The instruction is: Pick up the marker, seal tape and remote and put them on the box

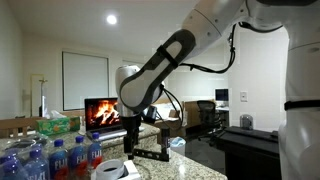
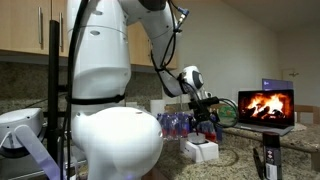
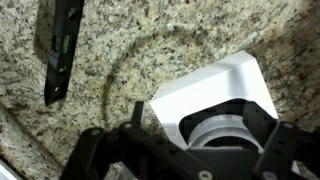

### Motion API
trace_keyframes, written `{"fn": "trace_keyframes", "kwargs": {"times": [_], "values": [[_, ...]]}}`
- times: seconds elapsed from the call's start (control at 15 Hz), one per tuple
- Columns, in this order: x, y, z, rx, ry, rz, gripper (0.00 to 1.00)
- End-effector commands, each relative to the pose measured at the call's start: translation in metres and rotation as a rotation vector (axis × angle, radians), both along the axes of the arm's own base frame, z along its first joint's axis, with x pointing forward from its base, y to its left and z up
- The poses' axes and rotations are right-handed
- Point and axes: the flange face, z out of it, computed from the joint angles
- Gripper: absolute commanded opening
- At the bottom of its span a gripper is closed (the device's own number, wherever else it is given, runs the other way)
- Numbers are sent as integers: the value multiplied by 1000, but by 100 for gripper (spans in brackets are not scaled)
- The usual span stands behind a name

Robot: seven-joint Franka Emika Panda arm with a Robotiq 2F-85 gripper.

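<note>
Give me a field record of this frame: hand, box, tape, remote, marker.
hand: open, over the box
box: white, on the granite counter
tape: pale ring on the box's dark patch, likely the roll
remote: flat on the counter, apart from the box
marker: not visible
remaining: remote not yet on the box

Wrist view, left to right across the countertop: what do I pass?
Long, flat, black bar-shaped remote → bare speckled granite counter → low white box with a dark patch on top.

text: none legible | bottle labels [image 1: 62, 157]: too blurred to read
</note>
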Motion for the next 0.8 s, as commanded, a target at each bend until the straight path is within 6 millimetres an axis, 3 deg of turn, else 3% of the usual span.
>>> {"fn": "trace_keyframes", "kwargs": {"times": [0.0, 0.2, 0.33, 0.53, 0.73], "values": [[-3, 37, 21, -72, -83, -17, 100], [-15, 44, 77, 9, -133, -178, 100], [-29, 34, 119, 48, -164, -276, 100], [-47, -12, 180, 87, -169, -427, 100], [-54, -83, 220, 124, -182, -577, 100]]}}
